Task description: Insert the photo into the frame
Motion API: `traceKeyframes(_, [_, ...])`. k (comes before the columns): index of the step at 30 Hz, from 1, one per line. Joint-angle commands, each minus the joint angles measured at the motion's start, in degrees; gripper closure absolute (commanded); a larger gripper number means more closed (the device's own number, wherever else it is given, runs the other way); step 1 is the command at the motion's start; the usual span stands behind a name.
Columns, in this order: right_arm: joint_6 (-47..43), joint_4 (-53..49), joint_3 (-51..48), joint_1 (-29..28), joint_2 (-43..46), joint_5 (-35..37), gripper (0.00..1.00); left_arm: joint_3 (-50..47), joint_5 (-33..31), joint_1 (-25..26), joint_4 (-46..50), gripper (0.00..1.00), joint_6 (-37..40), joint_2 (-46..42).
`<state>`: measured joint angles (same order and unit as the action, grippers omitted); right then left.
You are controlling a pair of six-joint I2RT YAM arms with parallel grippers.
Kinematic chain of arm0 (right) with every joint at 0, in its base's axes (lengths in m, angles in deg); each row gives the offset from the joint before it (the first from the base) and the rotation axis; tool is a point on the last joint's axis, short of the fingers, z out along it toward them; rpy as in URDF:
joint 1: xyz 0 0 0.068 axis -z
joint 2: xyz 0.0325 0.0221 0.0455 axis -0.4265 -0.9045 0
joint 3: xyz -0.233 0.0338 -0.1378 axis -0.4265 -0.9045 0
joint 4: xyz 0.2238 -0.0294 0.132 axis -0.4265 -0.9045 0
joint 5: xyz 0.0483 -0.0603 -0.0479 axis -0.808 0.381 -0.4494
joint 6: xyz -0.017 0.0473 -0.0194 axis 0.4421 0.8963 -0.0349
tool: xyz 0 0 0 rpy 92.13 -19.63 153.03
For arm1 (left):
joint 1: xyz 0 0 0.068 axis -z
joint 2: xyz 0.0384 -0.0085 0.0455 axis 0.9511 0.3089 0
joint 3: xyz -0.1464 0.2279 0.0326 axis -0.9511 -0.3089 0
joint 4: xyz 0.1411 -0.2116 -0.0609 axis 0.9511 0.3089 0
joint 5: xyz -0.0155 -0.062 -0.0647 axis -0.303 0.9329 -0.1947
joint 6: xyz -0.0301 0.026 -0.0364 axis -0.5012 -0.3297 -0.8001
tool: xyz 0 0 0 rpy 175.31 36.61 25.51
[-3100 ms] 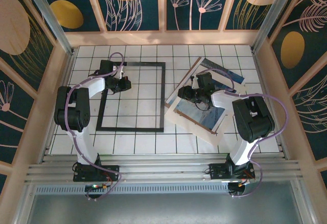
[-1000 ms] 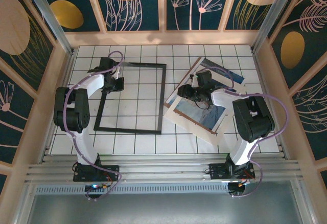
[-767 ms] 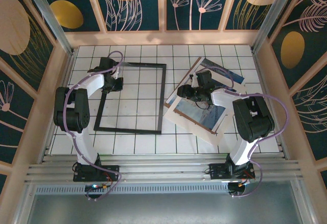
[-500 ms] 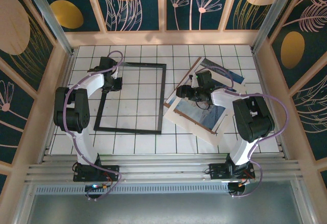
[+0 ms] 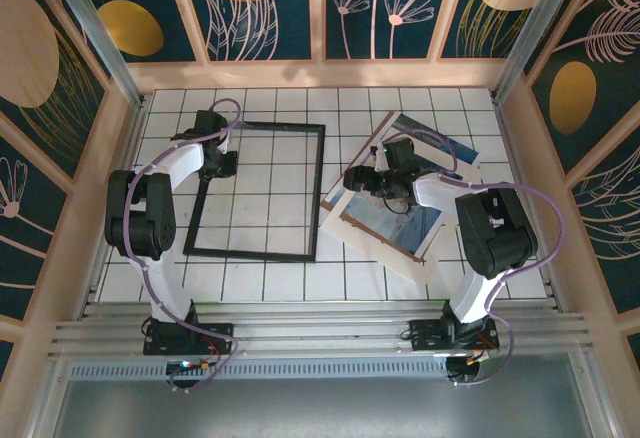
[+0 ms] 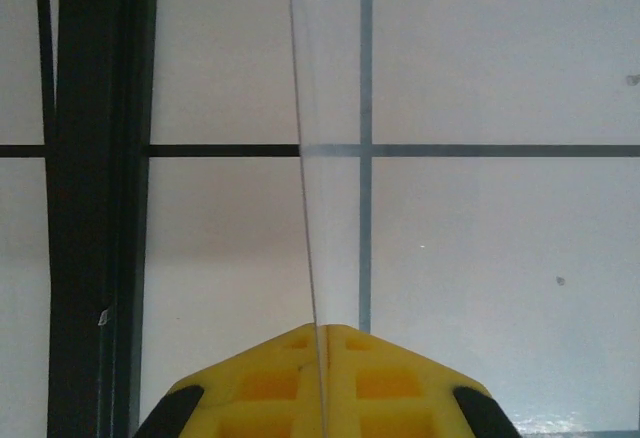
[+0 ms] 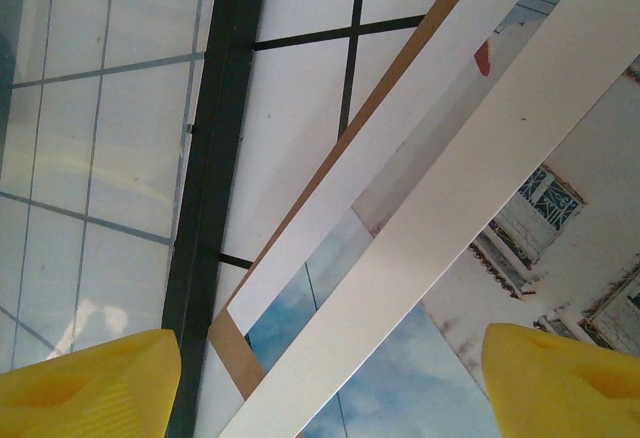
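— On the right half of the tiled table (image 5: 280,103), where does the photo (image 5: 395,222) lie?

— Flat in a skewed stack, just outside the frame (image 5: 319,193). A cream mat (image 7: 450,193) crosses it and a brown board (image 7: 232,343) shows at the stack's edge, apparently underneath. The stack's left corner comes just beside the frame's right bar.

— Right gripper (image 7: 330,373)?

— Released. Its jaws stand wide above that left corner, with nothing between them.

— Left gripper (image 5: 222,163)?

— Clenched at the far end of the frame's left bar. Its wrist view shows a thin clear pane (image 6: 320,108) running out from between the yellow pads (image 6: 260,388), so I judge it pinches that pane.

— Finding on the step in hand?

— The photo is not yet in the frame, and the pick is pending. Recommendation: come down on the blue print's exposed edge alone, clear of mat and board. Close gently to avoid creasing, and lift low. Risk: three layers overlap here, so a careless bite takes all of them. The left arm should hold steady meanwhile.
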<state>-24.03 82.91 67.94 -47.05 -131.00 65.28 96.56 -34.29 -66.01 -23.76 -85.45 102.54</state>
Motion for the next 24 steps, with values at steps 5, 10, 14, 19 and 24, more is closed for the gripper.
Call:
traceKeyframes(5, [-1.06,-1.37,1.5,-0.83,1.54,1.03,0.2,1.25,-3.5,-0.2,0.73,1.0,0.89,-0.55])
traceKeyframes(10, [-0.97,-1.51,1.27,-0.81,1.75,1.21,0.2,0.98,-3.5,-0.2,0.83,1.0,0.8,-0.67])
traceKeyframes(14, [-0.88,-1.32,1.32,-0.96,1.73,1.28,0.2,1.07,-2.77,-0.2,0.84,1.0,0.76,-0.78])
traceKeyframes(19, [-0.86,-1.39,1.25,-1.03,1.65,1.3,0.19,0.64,-1.0,-0.19,0.42,1.0,0.46,-0.81])
traceKeyframes(24, [-0.66,-1.38,1.24,-1.02,1.55,1.35,0.19,-0.41,3.54,-0.15,-1.03,1.0,-0.15,-1.07])
